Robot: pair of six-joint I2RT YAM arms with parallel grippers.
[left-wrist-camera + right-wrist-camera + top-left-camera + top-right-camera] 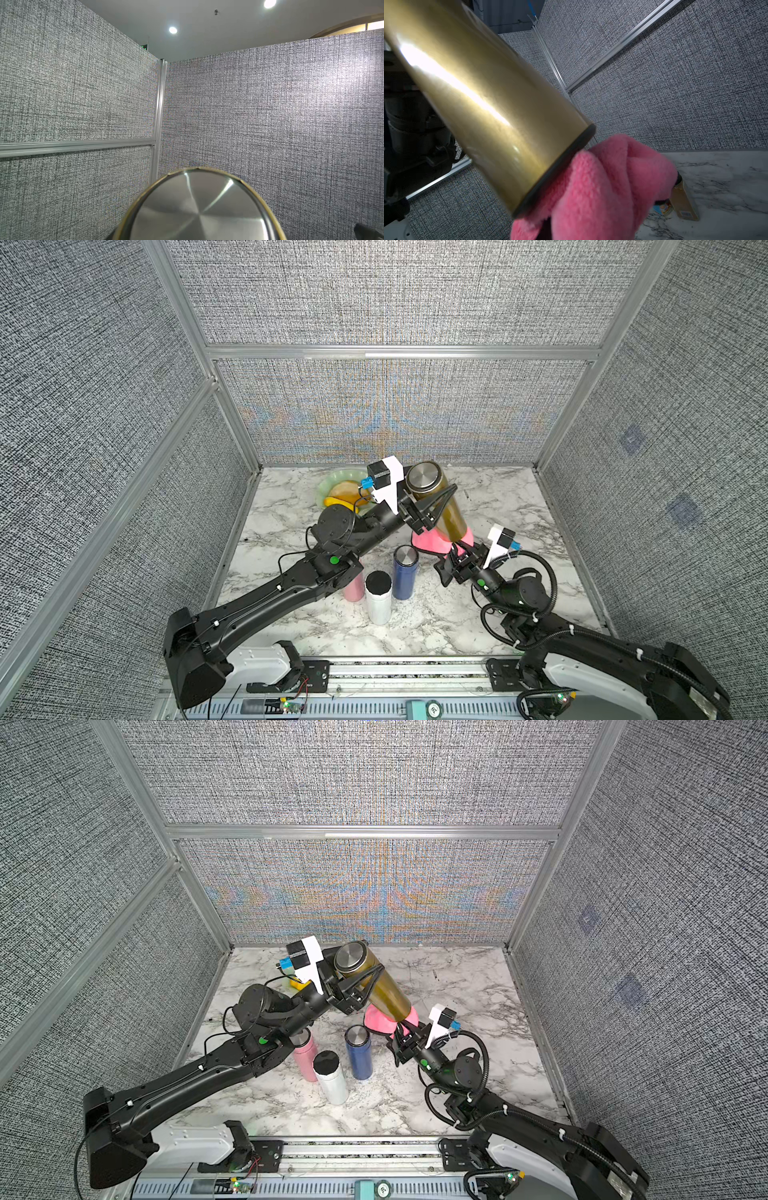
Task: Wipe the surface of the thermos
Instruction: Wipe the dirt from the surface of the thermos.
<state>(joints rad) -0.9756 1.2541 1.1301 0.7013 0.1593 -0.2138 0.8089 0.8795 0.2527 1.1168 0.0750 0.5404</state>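
Ctr frame, we see the L gripper (435, 501) clamped round the gold thermos (454, 524), which is held tilted, steel end (423, 477) up. The R gripper (458, 551) pinches the pink cloth (430, 544), which touches the thermos's lower end. 3 flasks (405, 572) stand just below.

Four bottles in all: one gold bottle (449, 512), one pink bottle (305, 1057), one white bottle (379, 603) with a black lid, and one blue bottle (404, 578). One pink cloth (428, 544). One green plate (327, 484); the yellow and orange fruit (345, 491) on it is partly hidden, so its pieces cannot be counted. Two robot arms, a left arm (291, 589) and a right arm (582, 639), with one camera on each: left camera (384, 477), right camera (500, 540). The right wrist view adds one small jar (663, 207) and one brown box (684, 203). One marble table (519, 497).
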